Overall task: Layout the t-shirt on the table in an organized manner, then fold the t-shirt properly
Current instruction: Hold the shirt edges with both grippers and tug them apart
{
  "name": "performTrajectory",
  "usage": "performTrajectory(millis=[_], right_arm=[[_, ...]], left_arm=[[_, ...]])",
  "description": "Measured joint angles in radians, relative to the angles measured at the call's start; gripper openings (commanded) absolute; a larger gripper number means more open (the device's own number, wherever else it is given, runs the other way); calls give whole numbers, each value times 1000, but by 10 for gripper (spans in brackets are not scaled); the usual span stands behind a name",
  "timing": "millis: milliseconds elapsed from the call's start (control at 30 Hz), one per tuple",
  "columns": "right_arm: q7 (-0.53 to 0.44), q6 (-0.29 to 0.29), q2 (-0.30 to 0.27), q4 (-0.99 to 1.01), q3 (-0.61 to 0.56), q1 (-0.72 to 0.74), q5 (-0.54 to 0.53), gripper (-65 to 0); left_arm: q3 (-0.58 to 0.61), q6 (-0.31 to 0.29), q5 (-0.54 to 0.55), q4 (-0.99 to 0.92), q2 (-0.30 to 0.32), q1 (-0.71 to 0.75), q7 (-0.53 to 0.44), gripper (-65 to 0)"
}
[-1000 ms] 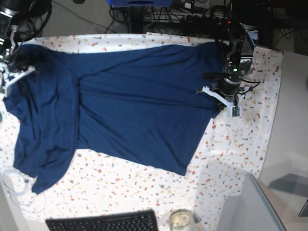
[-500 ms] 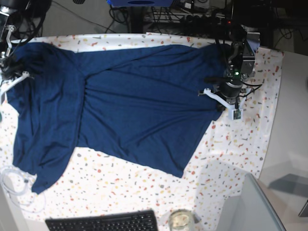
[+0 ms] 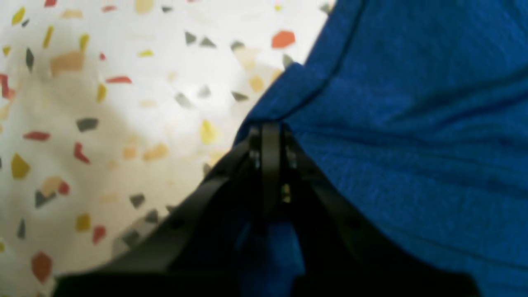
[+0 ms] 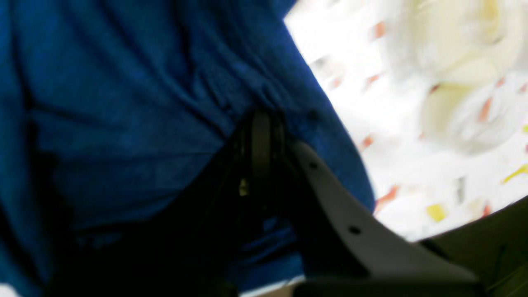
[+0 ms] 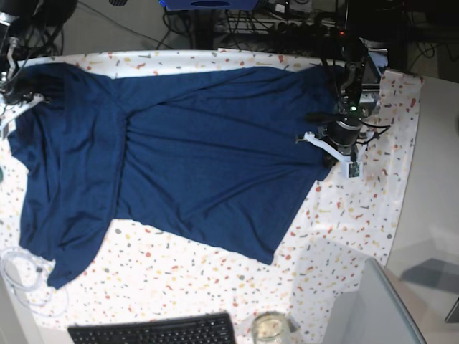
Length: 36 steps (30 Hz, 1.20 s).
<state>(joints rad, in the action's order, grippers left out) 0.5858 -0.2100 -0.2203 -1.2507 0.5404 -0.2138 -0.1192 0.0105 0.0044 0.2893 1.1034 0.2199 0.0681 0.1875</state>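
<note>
Stretched wider since before, t-shirt point(image 5: 179, 158) lies creased

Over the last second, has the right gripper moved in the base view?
Yes. The right gripper, shut on the t-shirt, has drifted toward the table's far edge at the top of the base view, carrying its corner of cloth along.

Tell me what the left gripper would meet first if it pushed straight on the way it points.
The left gripper, shut on the t-shirt edge, would probably meet more shirt, then the table underneath; depth is unclear.
</note>
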Motion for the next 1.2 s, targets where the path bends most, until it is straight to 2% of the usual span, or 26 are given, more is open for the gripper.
performTrajectory(millis=[100, 300, 367, 467, 600, 700, 800, 867, 1033, 1200], right_arm=[[-44, 0, -17, 33, 0, 14, 1, -650], [-33, 10, -20, 24, 4, 53, 24, -650], [-39, 22, -34, 18, 8, 55, 72, -650], [-25, 29, -43, -30, 12, 42, 88, -650], [21, 21, -33, -196, 9, -22, 71, -650], [98, 29, 8, -267, 21, -86, 84, -650], [115, 27, 44, -273, 14, -123, 77, -650], [102, 27, 58, -257, 12, -119, 74, -650], [85, 29, 48, -95, 12, -46, 80, -650], [19, 31, -6, 67, 12, 66, 87, -650]], left_arm=[[0, -10, 3, -14, 9, -2, -14, -650], [0, -9, 3, -13, 10, -4, -12, -650], [0, -8, 3, 0, 11, -10, 8, -650], [0, 25, -3, 62, 13, -1, 86, -650], [-1, 23, -6, 169, 16, 69, 97, -650], [-2, 25, -5, 209, 13, 82, 91, -650], [11, 23, -5, 204, 7, 76, 88, -650], [10, 24, -5, 187, -3, 74, 90, -650], [11, 22, -5, 118, -15, 47, 81, -650], [10, 18, -5, 11, -13, -21, 37, -650]])
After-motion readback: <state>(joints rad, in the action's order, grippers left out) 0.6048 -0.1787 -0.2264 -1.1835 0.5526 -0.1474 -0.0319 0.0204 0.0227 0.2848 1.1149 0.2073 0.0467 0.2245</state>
